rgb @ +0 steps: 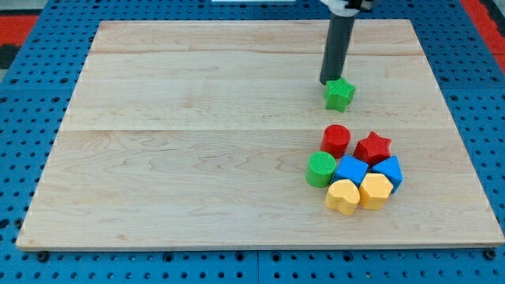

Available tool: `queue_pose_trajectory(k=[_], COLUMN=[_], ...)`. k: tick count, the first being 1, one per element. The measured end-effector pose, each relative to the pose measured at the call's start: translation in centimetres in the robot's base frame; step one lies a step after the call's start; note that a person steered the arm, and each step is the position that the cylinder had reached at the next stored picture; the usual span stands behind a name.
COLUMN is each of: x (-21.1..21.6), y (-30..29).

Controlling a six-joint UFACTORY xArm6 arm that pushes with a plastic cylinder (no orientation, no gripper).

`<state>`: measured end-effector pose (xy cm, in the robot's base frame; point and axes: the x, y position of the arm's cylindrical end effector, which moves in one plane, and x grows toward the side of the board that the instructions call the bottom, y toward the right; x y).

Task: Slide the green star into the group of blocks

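The green star (340,94) lies on the wooden board (197,142) at the view's upper right. My tip (329,81) is just above and left of the star, touching or nearly touching its top-left edge. Below the star sits the group of blocks: a red cylinder (336,140), a red star (372,147), a green cylinder (320,169), a blue cube (351,170), a blue block (389,170), a yellow heart (343,196) and a yellow block (375,190). A gap separates the green star from the red cylinder.
The board rests on a blue pegboard surface (31,158) with a red area (16,24) at the view's top corners. The group lies near the board's right side, toward its bottom edge.
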<state>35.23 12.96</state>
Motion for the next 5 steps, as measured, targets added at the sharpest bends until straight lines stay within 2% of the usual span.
queue_pose_trajectory(k=[1,2,4,5], x=[4.0,5.6,7.9,6.1], y=[3.0,2.5,0.9,-0.3])
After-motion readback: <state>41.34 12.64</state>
